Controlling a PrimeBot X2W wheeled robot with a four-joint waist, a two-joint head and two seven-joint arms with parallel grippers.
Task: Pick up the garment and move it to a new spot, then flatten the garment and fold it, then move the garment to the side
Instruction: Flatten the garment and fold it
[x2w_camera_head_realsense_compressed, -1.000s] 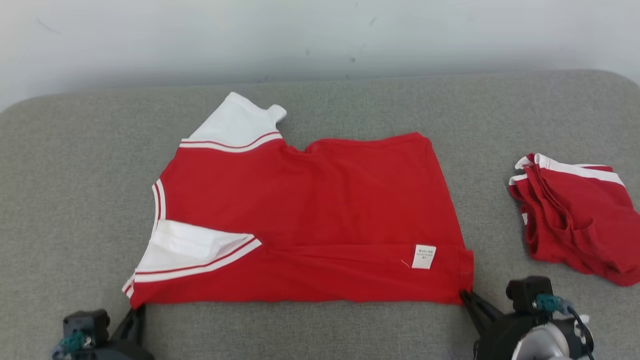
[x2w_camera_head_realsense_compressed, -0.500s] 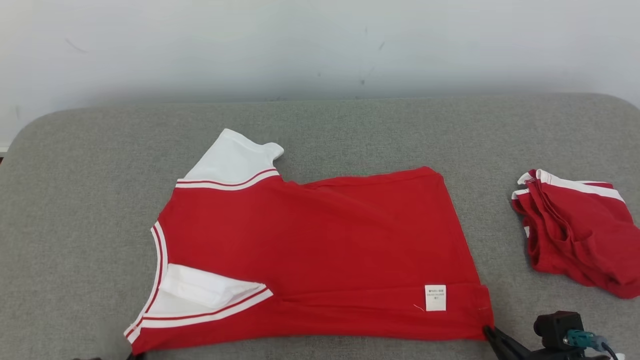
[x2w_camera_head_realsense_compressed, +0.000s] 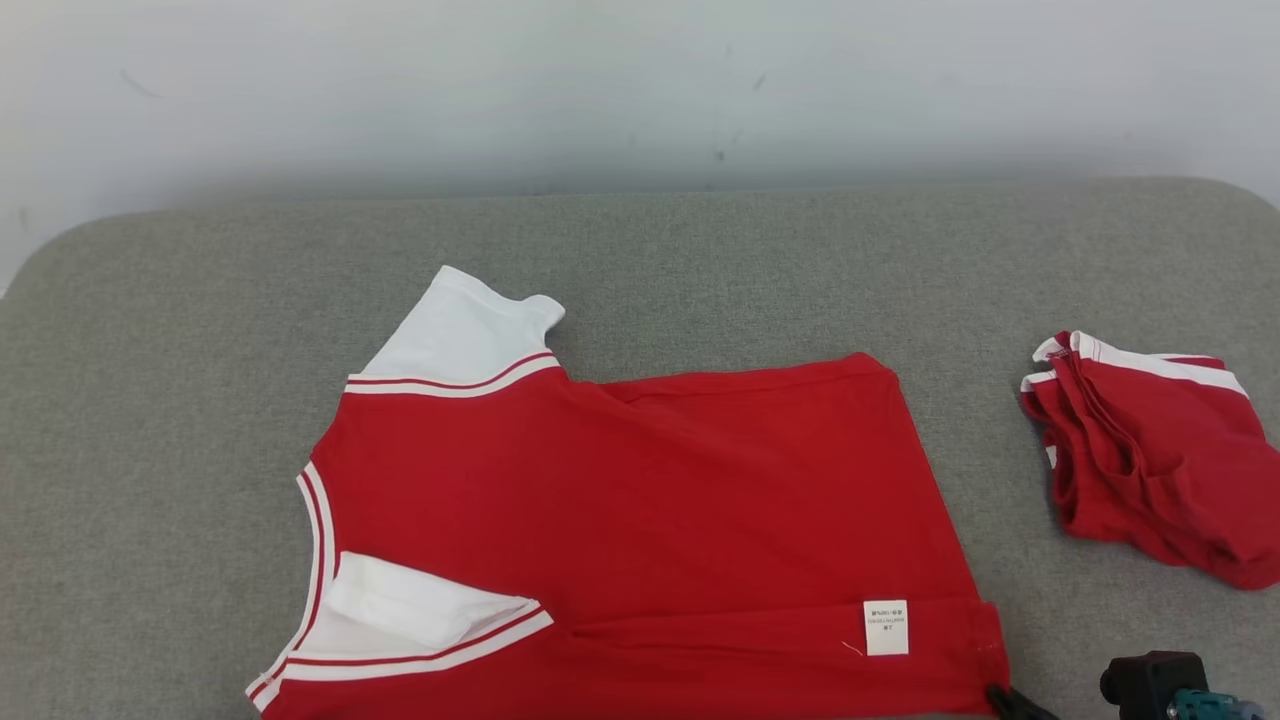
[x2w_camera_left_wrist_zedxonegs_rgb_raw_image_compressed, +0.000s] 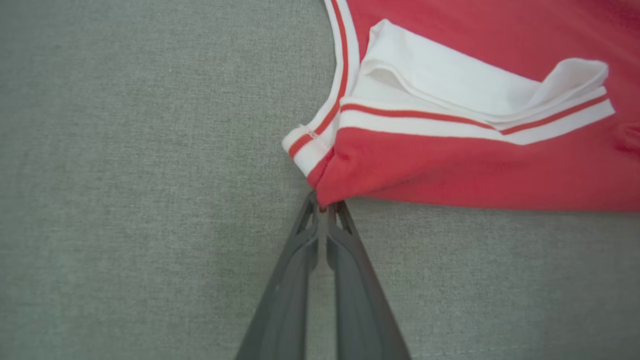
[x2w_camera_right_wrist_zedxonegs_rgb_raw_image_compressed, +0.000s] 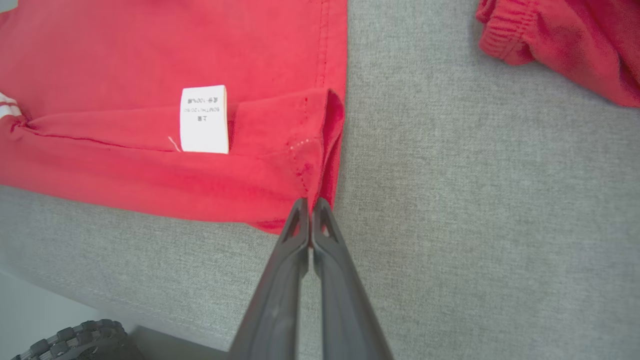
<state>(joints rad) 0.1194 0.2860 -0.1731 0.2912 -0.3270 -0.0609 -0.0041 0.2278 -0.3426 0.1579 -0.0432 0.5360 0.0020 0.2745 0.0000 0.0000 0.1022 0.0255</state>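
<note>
The garment (x2w_camera_head_realsense_compressed: 640, 500) is a red shirt with white sleeves and red-and-white trim, spread flat on the grey cushion, its near edge folded over and showing a white label (x2w_camera_head_realsense_compressed: 886, 628). In the left wrist view my left gripper (x2w_camera_left_wrist_zedxonegs_rgb_raw_image_compressed: 322, 206) is shut on the garment (x2w_camera_left_wrist_zedxonegs_rgb_raw_image_compressed: 475, 165) at its near corner by the striped collar. My right gripper (x2w_camera_right_wrist_zedxonegs_rgb_raw_image_compressed: 310, 202) is shut on the garment (x2w_camera_right_wrist_zedxonegs_rgb_raw_image_compressed: 150, 50) at its hem corner, just right of the label (x2w_camera_right_wrist_zedxonegs_rgb_raw_image_compressed: 204, 119). In the head view the right gripper (x2w_camera_head_realsense_compressed: 1000, 693) touches the garment's lower right corner.
A second red garment (x2w_camera_head_realsense_compressed: 1150, 455) with white trim lies crumpled at the right of the grey cushion (x2w_camera_head_realsense_compressed: 150, 400). It also appears as the crumpled red cloth (x2w_camera_right_wrist_zedxonegs_rgb_raw_image_compressed: 575, 40) in the right wrist view. A pale wall rises behind. The cushion's near edge and a dark wheel (x2w_camera_right_wrist_zedxonegs_rgb_raw_image_compressed: 75, 340) lie below.
The head camera has tilted, so the scene sits lower and the left gripper has left the picture. The garment's near edge has been drawn toward me, both grippers still pinching their corners.
</note>
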